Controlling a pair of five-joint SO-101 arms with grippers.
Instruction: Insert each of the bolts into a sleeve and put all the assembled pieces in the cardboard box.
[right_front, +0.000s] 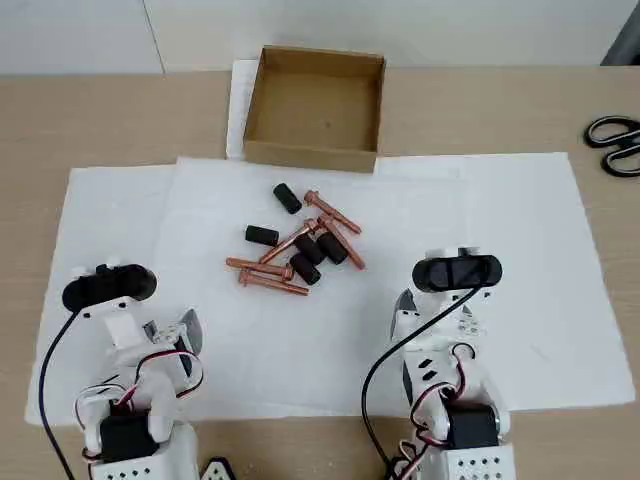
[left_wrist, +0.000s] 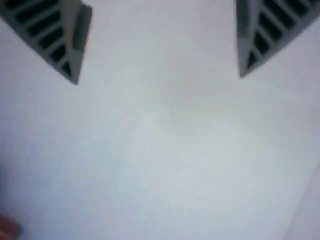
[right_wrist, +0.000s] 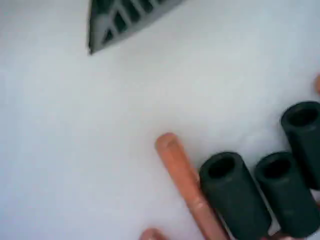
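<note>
Several copper bolts (right_front: 272, 283) and short black sleeves (right_front: 262, 235) lie loose in a heap on white paper at the table's middle. Behind them stands the cardboard box (right_front: 262, 100), with nothing visible inside. My left gripper (left_wrist: 158, 77) is open over bare paper, near the front left (right_front: 185, 330). My right gripper (right_front: 403, 305) is at the front right of the heap; one finger (right_wrist: 125, 22) shows, with no second finger near it, so it is open. Close before it lie a bolt (right_wrist: 185, 180) and three sleeves (right_wrist: 235, 195) side by side.
White paper sheets (right_front: 500, 250) cover most of the table between the arms and the box. Black scissors (right_front: 615, 143) lie at the far right edge. A small reddish tip (left_wrist: 7, 227) shows at the corner of the left wrist view.
</note>
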